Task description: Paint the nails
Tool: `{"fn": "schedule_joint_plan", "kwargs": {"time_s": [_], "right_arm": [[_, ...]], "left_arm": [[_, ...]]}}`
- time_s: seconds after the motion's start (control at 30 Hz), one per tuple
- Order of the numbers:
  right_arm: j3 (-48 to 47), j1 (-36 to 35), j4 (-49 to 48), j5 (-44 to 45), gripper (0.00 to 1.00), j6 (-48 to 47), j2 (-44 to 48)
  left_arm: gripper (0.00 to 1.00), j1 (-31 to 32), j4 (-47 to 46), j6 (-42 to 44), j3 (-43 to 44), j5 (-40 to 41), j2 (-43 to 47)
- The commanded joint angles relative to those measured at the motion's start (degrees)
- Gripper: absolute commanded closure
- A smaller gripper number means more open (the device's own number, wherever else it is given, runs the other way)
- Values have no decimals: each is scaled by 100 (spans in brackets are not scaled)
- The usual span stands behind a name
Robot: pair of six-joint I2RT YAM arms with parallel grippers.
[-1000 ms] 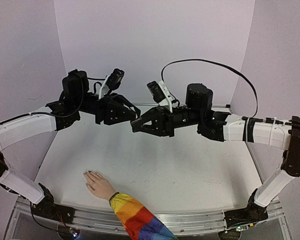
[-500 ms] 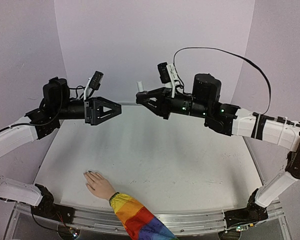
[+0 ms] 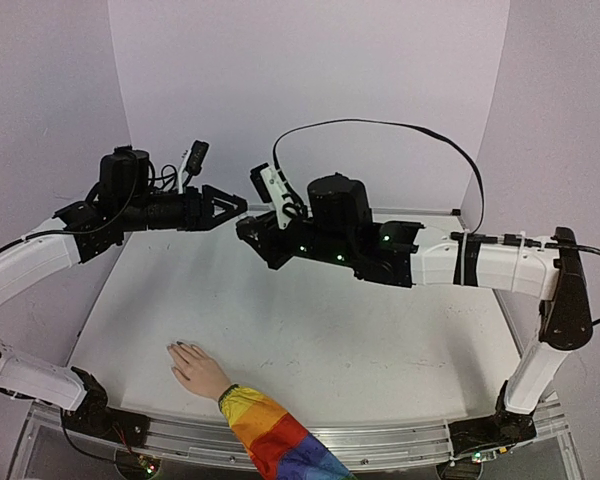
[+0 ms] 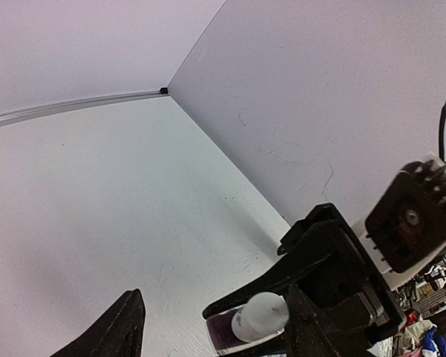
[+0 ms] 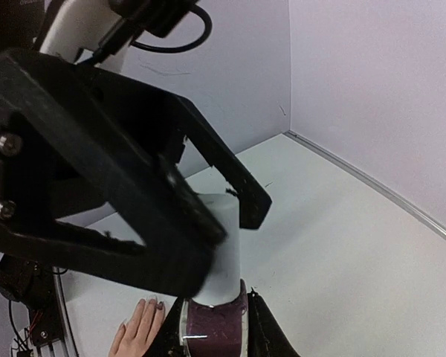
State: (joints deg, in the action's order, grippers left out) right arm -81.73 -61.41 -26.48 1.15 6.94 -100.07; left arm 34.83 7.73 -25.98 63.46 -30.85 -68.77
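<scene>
The pale hand (image 3: 198,368) with a rainbow sleeve (image 3: 270,432) lies palm down at the table's near left. Its nails (image 3: 180,346) are tiny; in the right wrist view two nails (image 5: 154,303) look dark. My right gripper (image 3: 248,232) is shut on the small dark bottle (image 5: 212,327) and holds it high above the table, with its white cap (image 5: 221,253) pointing toward the left arm. My left gripper (image 3: 228,205) is open, with a finger on each side of the cap (image 4: 262,316). I cannot tell whether the fingers touch it.
White table (image 3: 380,340) with purple walls on three sides. A black cable (image 3: 380,125) arcs over the right arm. The metal rail (image 3: 380,440) runs along the near edge. Both arms meet above the table's far middle.
My right arm has swung left with the bottle, bringing the cap between the left gripper's fingers. My left gripper has shifted slightly right toward it. The hand has not moved.
</scene>
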Motion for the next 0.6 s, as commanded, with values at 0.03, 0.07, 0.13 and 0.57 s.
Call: {"fn": "schedule_joint_plan", "kwargs": {"time_s": [0.03,0.07,0.13,0.57], "right_arm": [[-422,-120,-80,575,100,-184,-57],[-445,-125,-76,564,100,-184,-75],[-461,-141,-74,566,100,-220,-106],[-602,-162,-30,510,100,-281,-241]], "left_arm": [[42,-2,35,67,466,-46,-150],[45,-2,31,59,492,-65,-172],[53,-2,32,74,534,-72,-238],[87,185,12,130,522,-249,-444]]}}
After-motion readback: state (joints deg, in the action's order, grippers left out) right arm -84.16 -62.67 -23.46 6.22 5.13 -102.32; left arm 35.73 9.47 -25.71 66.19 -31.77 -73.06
